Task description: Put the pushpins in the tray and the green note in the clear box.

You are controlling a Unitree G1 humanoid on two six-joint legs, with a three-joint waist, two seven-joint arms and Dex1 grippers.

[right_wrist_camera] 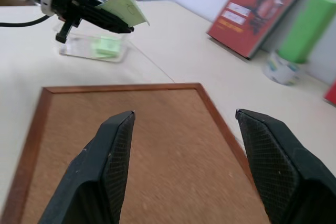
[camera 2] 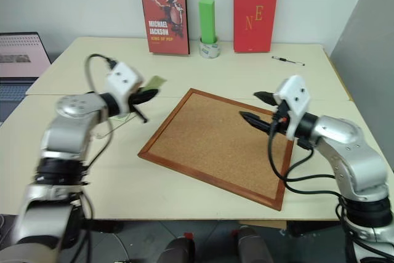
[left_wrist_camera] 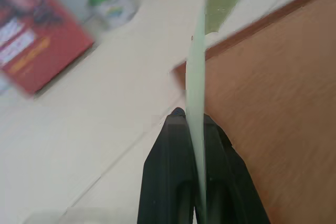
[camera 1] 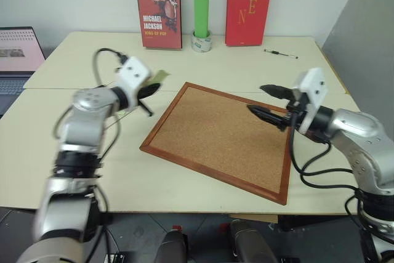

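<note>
The green note [right_wrist_camera: 123, 8] is pinched in the left gripper [camera 1: 149, 90] above the clear box [right_wrist_camera: 92, 47], left of the one corkboard [camera 1: 225, 137]; the right gripper [right_wrist_camera: 184, 145] is held spread, empty, over it. Two red books are stood against the white wall on the beige table [camera 1: 80, 164]: "MICHAEL JACKSON KING OF POP" [camera 1: 158, 8] and "NE" [camera 1: 249, 5]

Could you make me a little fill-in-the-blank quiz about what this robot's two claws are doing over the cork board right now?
1. The left claw is shut on a pale ____ note.
2. The right claw is ____, with nothing between its fingers.
3. The right claw hovers above the ____ board.
4. Below the left claw sits the clear box, which already has a green ____ inside.

Missing words: green; open; cork; note
</note>
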